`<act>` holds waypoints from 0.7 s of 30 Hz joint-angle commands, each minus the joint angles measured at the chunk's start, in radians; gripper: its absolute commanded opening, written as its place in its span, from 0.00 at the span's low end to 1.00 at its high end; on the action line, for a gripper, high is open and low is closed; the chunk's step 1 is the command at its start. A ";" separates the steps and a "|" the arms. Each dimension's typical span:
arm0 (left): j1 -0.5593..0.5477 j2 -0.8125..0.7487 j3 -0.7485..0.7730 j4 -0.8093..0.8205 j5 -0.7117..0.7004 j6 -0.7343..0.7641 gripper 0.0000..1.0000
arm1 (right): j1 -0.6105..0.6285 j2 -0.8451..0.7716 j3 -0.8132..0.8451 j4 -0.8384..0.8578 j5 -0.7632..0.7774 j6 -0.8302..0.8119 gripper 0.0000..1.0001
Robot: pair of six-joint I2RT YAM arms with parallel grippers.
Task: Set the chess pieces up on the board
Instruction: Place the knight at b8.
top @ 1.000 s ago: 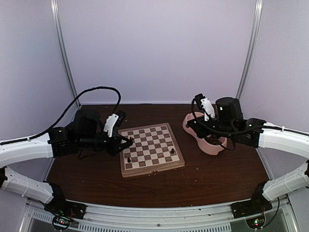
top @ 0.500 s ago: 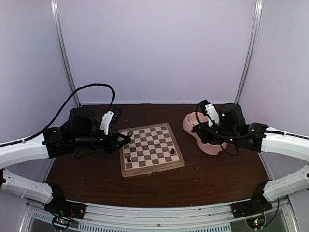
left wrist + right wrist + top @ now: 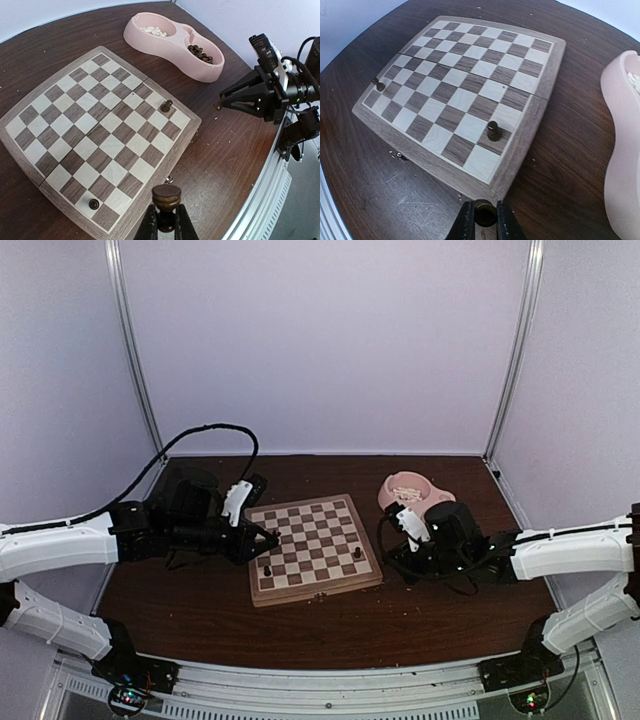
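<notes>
Left pincer (image 3: pixel 165 216) clenched on an upright dark chess piece (image 3: pixel 166 195) at the board (image 3: pixel 100 125)'s left edge; right pincer (image 3: pixel 483 205), grasping a second dark piece (image 3: pixel 484 214), hangs over the counter (image 3: pixel 450 610) just off the board's right edge; left is nearer.

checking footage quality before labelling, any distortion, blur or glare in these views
Top external: soft, even purplish light, no harsh shadows, the pieces on the board tiny and coarse. Left wrist: wide-angle bowing curves the board's edges. Right wrist: same bowing, pink bowl cropped by the right edge.
</notes>
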 commanded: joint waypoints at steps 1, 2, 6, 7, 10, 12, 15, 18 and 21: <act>0.006 -0.001 0.036 0.043 0.005 -0.013 0.02 | 0.041 0.076 -0.002 0.178 -0.039 -0.062 0.00; 0.006 -0.001 0.035 0.045 0.004 -0.015 0.02 | 0.045 0.098 0.001 0.198 -0.049 -0.073 0.00; 0.006 -0.003 0.033 0.040 0.003 -0.018 0.02 | 0.063 0.180 0.010 0.259 -0.055 -0.107 0.00; 0.006 -0.004 0.032 0.035 0.003 -0.019 0.02 | 0.064 0.199 0.012 0.273 -0.055 -0.111 0.00; 0.006 -0.018 0.032 0.018 -0.002 -0.017 0.02 | 0.065 0.245 0.024 0.297 -0.041 -0.115 0.00; 0.006 -0.031 0.027 0.009 -0.009 -0.011 0.02 | 0.065 0.275 0.036 0.302 -0.025 -0.114 0.00; 0.006 -0.051 0.011 0.010 -0.019 -0.012 0.02 | 0.065 0.313 0.064 0.295 0.007 -0.114 0.00; 0.006 -0.069 -0.005 0.014 -0.015 -0.018 0.02 | 0.065 0.341 0.089 0.275 0.043 -0.122 0.00; 0.006 -0.084 -0.016 0.011 -0.012 -0.017 0.02 | 0.065 0.361 0.108 0.260 0.070 -0.138 0.00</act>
